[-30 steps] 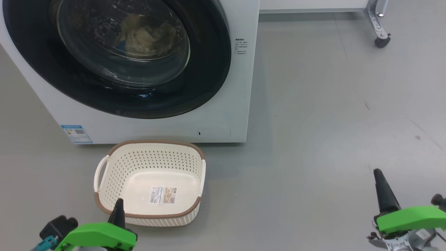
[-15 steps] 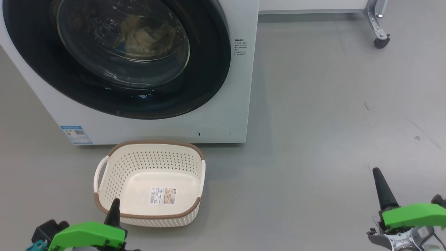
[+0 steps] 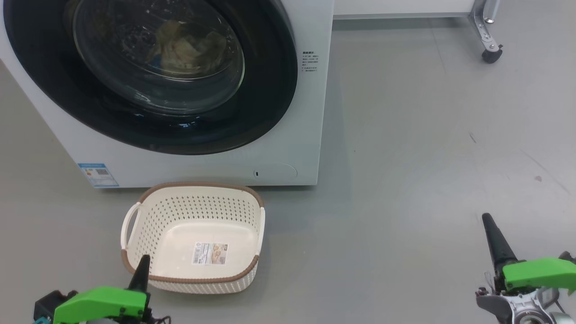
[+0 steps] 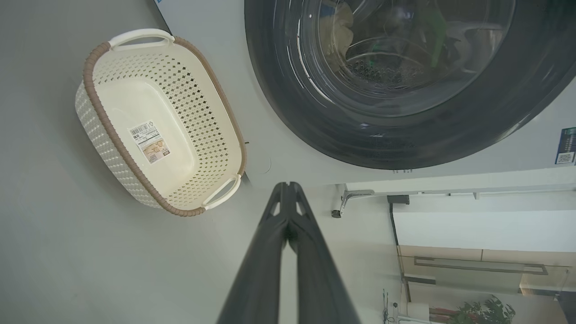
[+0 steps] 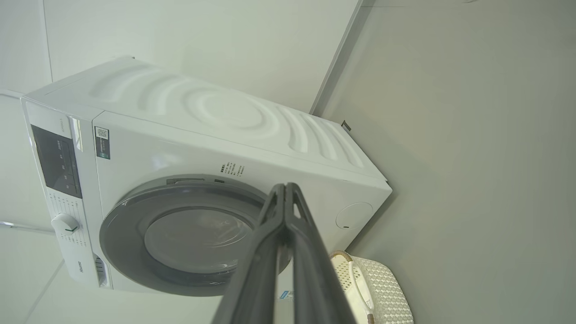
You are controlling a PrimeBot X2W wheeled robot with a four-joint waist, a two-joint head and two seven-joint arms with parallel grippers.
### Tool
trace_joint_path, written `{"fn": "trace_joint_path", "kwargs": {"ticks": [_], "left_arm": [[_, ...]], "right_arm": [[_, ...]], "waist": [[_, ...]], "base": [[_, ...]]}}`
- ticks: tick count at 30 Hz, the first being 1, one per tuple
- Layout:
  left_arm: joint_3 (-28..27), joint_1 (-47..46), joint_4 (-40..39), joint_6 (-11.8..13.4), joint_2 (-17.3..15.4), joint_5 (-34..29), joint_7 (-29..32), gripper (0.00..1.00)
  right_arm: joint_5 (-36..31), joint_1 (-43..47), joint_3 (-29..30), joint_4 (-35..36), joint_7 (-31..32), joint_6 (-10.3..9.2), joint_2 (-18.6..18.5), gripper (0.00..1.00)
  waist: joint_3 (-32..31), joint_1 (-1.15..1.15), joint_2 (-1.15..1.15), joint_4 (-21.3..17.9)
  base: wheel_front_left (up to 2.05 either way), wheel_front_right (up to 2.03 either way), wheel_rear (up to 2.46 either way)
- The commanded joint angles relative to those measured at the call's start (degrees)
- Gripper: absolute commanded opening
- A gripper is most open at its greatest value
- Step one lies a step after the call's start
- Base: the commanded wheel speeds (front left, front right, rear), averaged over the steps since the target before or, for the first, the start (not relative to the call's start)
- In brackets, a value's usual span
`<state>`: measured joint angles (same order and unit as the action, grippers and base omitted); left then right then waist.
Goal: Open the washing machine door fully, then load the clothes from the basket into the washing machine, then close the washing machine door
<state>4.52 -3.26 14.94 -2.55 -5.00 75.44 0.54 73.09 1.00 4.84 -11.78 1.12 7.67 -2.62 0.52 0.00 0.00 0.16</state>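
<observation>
Clothes (image 3: 189, 47) behind washing machine door (image 3: 270, 90) in head view — left gripper (image 4: 288, 185), right gripper (image 5: 285, 186) pinched closed

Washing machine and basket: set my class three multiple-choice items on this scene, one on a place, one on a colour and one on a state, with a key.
1. The basket stands:
A on the floor before the washing machine
B on its top
C inside it

2. The basket's rim is:
A green
B blue
C brown

3. The door is:
A wide open
B shut
C taken off

Key:
1 A, it sits on the floor below the door.
2 C, a brown band rings its top.
3 B, the door lies flush with the front, with clothes behind its glass.
</observation>
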Motion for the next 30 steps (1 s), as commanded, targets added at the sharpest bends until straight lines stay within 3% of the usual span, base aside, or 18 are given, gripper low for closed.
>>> {"fn": "trace_joint_path", "kwargs": {"ticks": [1,30], "left_arm": [[-2.36,-2.72,-1.53,-0.61,-0.34,1.31,0.29,0.00],[-9.76,-2.82,-0.93,-4.92,1.20,17.74,4.92,0.00]], "right_arm": [[1.68,-3.58,-0.60,1.54,0.62,-0.13,-1.44,0.00],[20.57,-7.01,-0.16,-2.12,3.89,-0.19,-1.59,0.00]], "waist": [[-0.01,0.00,0.00,0.00],[-0.34,0.00,0.00,-0.16]], "base": [[0.00,0.00,0.00],[0.00,0.00,0.00]]}}
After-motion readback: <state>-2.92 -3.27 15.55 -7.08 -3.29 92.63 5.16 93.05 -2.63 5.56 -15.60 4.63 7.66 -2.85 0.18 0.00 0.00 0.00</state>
